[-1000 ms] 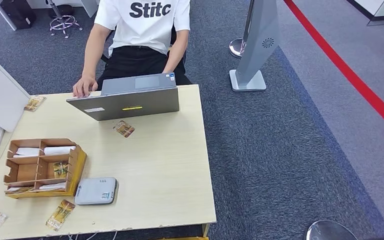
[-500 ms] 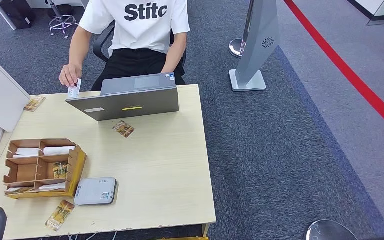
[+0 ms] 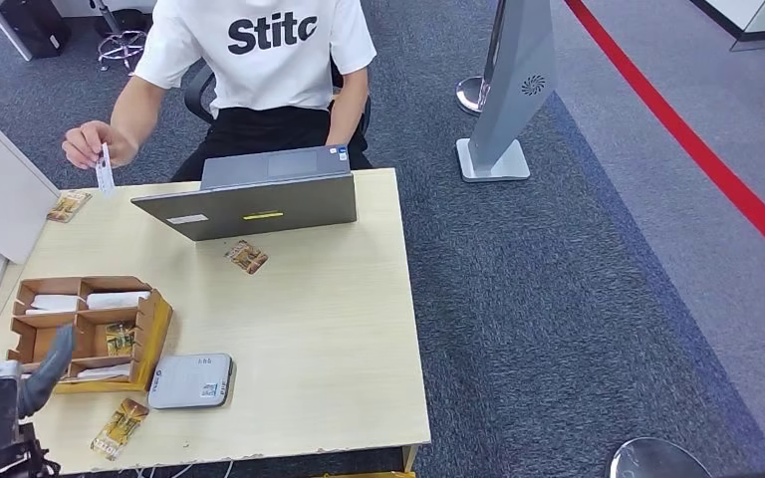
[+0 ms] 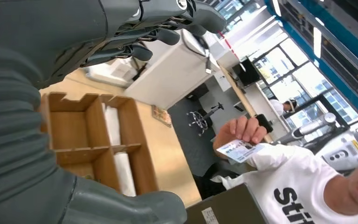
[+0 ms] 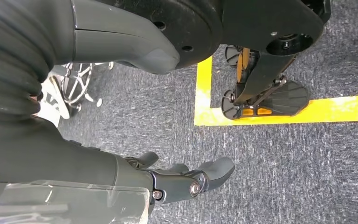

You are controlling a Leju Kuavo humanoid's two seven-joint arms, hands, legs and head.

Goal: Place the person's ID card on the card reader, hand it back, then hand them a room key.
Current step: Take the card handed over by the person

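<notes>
Head view gives you a pale wooden table filling the left half of the frame, on grey carpet. A grey laptop, lid tilted back toward you, sits at the table's far edge, between you and the seated person in a white T-shirt at upper centre. A patterned card lies just in front of the laptop, another near the table's upper left corner, and a third at the lower left edge. A white box-like unit stands at the far left.

The ID card is in the person's hand at upper left, raised above the table's far corner and pinched at its top edge. In the left wrist view you see the ID card as a pale, bluish-white card with printed lines and a small photo.

The card reader, a flat grey-white slab, lies at lower left, just beside the wooden organizer. Its compartments hold white folded items in the upper row and along the front, and a patterned card in a middle one.

Your left hand enters at the lower left corner, fingers spread and holding nothing. Your right hand hangs over the carpet, fingers loosely extended and empty.
</notes>
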